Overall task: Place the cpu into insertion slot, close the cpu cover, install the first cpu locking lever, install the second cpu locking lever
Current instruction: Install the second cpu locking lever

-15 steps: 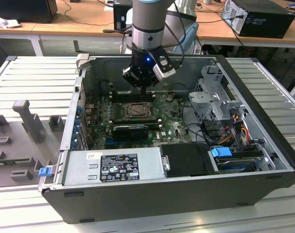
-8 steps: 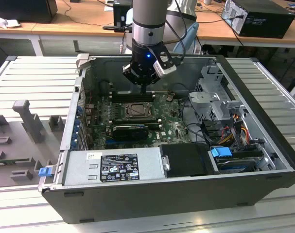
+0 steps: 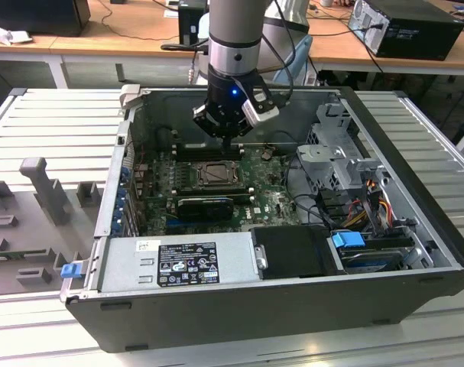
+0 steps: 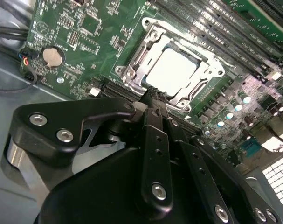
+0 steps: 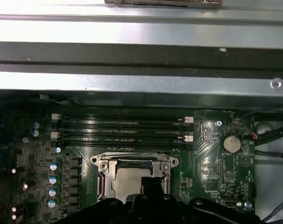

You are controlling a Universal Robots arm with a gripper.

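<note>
— Hanging over the open computer case [image 3: 415,252], what are your jaws [image 4: 153,98] doing?

— My jaws are drawn together to a narrow tip with nothing between them. In the second wrist view the tip sits right at the edge of the cpu cover [image 4: 132,65]; whether it touches, I cannot tell.

— And the cpu?

— The cpu [image 4: 174,67] lies flat in its socket on the green motherboard [image 4: 85,28], its dull grey top showing through the cover's square opening. The cover lies down around it.

— Where is that in the exterior view?

— The socket [image 3: 215,174] sits near the middle of the board, just below my wrist. Beyond it, toward the far wall, run the long memory slots [image 5: 122,130]. A round coin battery [image 5: 231,143] lies well apart from the socket.
</note>
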